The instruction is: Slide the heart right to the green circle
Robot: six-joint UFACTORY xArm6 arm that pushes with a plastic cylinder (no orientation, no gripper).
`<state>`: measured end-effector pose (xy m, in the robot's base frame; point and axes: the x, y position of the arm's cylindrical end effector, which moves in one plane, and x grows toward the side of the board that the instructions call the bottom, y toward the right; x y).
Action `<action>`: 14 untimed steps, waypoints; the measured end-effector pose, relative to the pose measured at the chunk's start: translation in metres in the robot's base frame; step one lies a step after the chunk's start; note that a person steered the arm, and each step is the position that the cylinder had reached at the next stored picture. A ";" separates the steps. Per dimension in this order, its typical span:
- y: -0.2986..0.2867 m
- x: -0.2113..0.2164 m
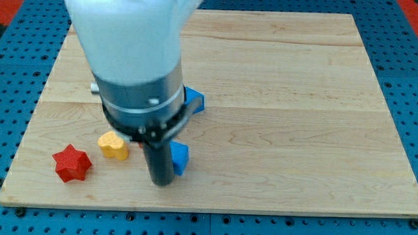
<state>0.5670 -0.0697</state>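
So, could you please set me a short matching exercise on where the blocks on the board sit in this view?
Column one:
1. red star
2. yellow heart
3. blue block low on the board
4. blue block higher up

Column two:
A. peeking out at the view's right of the arm's body
B. nearest the board's bottom-left corner
C. just at the view's right of my tip
D. between the red star and the rod

Pairs: 1-B, 2-D, 3-C, 4-A. No green circle shows in this view.

Arm upright, my tip (162, 182) low at the view's bottom
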 end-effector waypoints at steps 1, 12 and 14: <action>-0.004 -0.039; -0.157 -0.104; -0.076 -0.124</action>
<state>0.4427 -0.1459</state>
